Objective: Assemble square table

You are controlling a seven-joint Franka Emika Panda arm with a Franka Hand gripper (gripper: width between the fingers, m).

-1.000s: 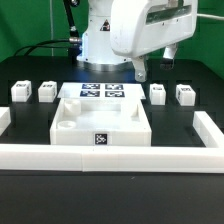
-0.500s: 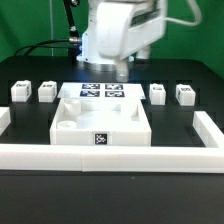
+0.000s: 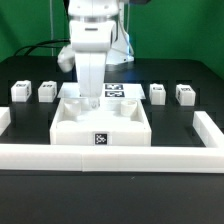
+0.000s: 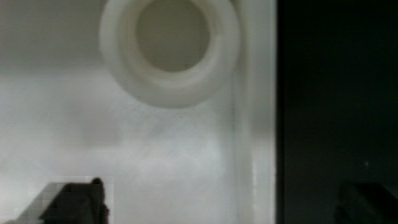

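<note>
The white square tabletop [image 3: 100, 124] lies in the middle of the black table with its rim up, a tag on its front wall and round corner sockets. My gripper [image 3: 90, 101] hangs low over its far edge, near the middle. In the wrist view the gripper [image 4: 217, 205] is open and holds nothing. One fingertip [image 4: 71, 202] is over the tabletop's inner surface [image 4: 160, 140], the other [image 4: 365, 205] over the black table, so the jaws straddle the rim. A round socket [image 4: 173, 45] lies ahead of them. Two legs [image 3: 20, 92] [image 3: 47, 91] stand on the exterior view's left, two more [image 3: 157, 93] [image 3: 185, 94] on its right.
The marker board [image 3: 112, 91] lies behind the tabletop, partly hidden by the arm. A long low white border wall [image 3: 110, 156] runs along the front and turns back at both sides [image 3: 206, 124]. Cables hang at the back left.
The arm has swung from the exterior view's right toward its middle and come down over the middle of the tabletop's far edge. The tabletop and the legs have not moved.
</note>
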